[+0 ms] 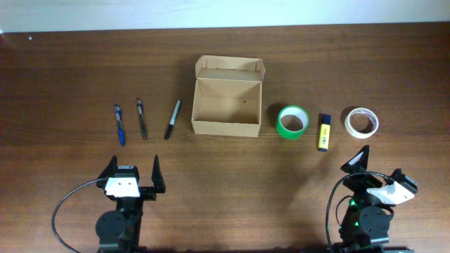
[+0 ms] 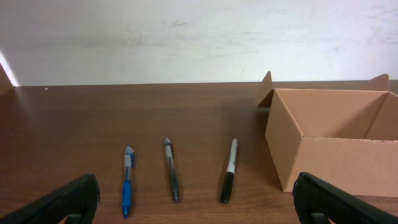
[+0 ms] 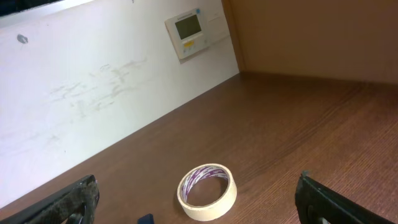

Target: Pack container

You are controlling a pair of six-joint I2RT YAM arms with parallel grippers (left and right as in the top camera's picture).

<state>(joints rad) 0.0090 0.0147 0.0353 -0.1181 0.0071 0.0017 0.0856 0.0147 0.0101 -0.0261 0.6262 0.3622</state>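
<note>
Nothing packed yet: cardboard box open and empty. Left pincer and right pincer both spread wide, holding nothing. Likely next: left reaches for black marker.

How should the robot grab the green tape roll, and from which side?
Come straight down from above. The green tape roll lies flat with its hole facing up, so one finger can probably drop into the hole and the other outside, pinching the ring's wall. Its near edge, facing the arms, looks freest.
</note>
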